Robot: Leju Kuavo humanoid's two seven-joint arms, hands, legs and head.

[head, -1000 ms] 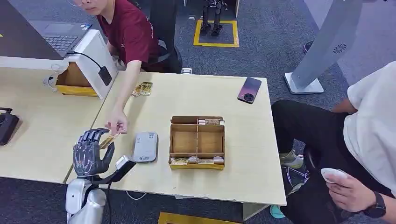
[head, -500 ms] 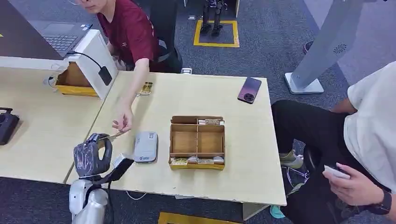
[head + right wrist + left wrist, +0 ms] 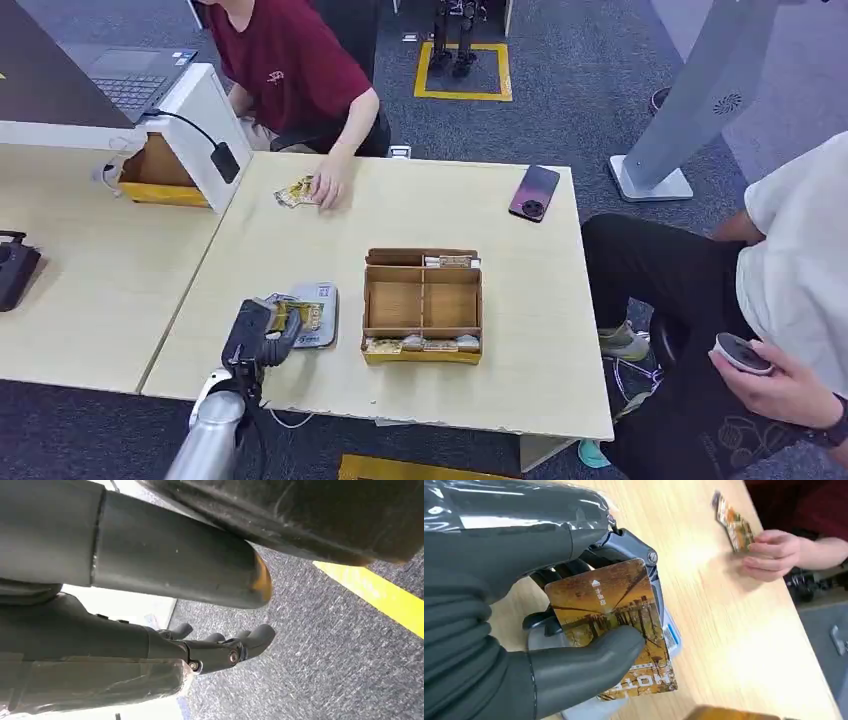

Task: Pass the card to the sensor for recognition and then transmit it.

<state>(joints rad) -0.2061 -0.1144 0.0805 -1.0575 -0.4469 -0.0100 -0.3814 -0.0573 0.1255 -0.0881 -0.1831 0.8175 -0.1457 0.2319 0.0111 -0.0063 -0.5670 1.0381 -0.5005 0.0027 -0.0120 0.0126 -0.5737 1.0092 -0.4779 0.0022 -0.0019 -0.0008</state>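
Pale desk (image 3: 420, 210): left hand (image 3: 262, 335) pinches the card (image 3: 611, 625), thumb over its face, above the reader (image 3: 318, 312); thin, stiff, likely slippery, best held by edges. Right hand (image 3: 220, 647) hangs loosely curled, holding nothing.

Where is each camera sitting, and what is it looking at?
Head view: high on the robot, looking down at the table; its left robot hand holds the card over the sensor.
Left wrist view: behind that robot hand, close on the card; both views share it.
Right wrist view: behind the hanging right robot hand, facing the carpet.

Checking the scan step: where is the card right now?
Head view: the card is in the left hand, over the grey sensor, left of the cardboard box.
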